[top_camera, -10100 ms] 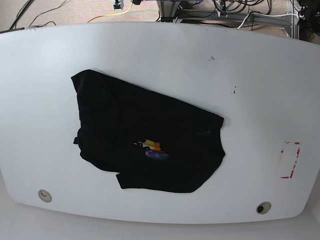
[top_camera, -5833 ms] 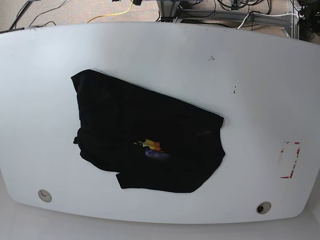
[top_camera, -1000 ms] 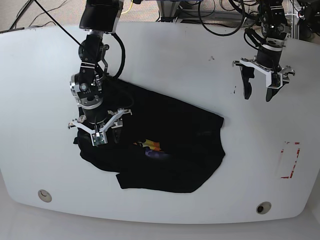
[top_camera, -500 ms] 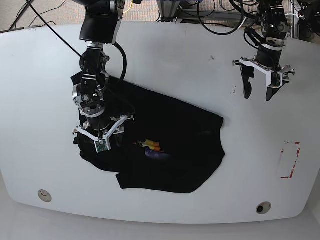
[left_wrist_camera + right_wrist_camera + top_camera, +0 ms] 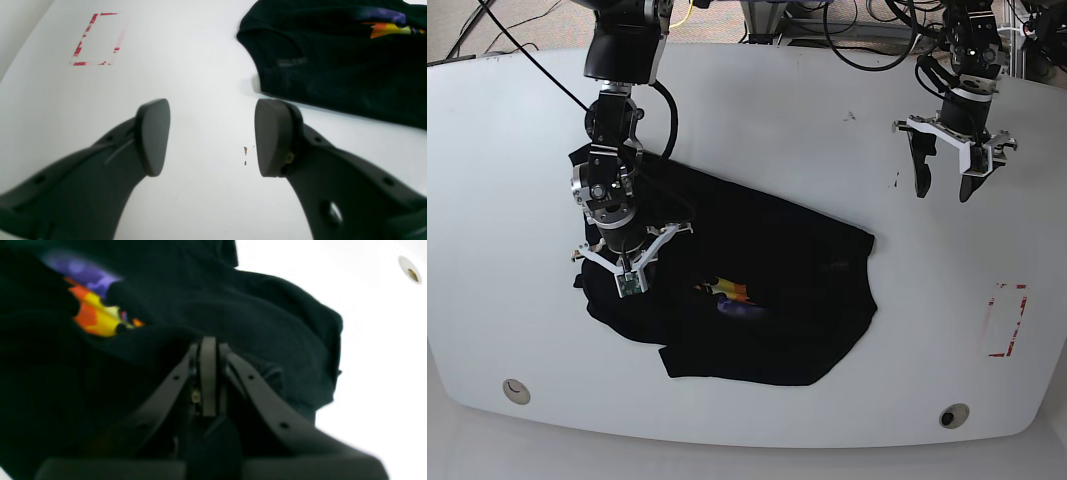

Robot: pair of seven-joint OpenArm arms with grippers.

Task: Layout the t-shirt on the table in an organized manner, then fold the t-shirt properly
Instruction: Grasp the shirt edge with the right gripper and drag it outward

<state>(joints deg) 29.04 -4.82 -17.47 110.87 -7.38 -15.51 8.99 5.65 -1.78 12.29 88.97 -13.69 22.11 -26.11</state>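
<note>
Two risks | right gripper (image 5: 208,373), jaws together above the t-shirt (image 5: 727,275), may pinch several layers or slip off, dragging the bunched heap | t-shirt lies crumpled left of centre on the table (image 5: 757,120), under that gripper | left gripper (image 5: 210,133) spread apart, hovering far right, shirt's edge just beyond

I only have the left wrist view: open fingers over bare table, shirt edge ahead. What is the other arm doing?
Observer: The right gripper is above the t-shirt, near its edge furthest from your arm.
Operator: Open or closed?
Observer: Shut; the right wrist view shows both fingers pressed together with black cloth below them.
Operator: Is my arm near the shirt?
Observer: No. The left gripper hangs open above the table, apart from the cloth.
</note>
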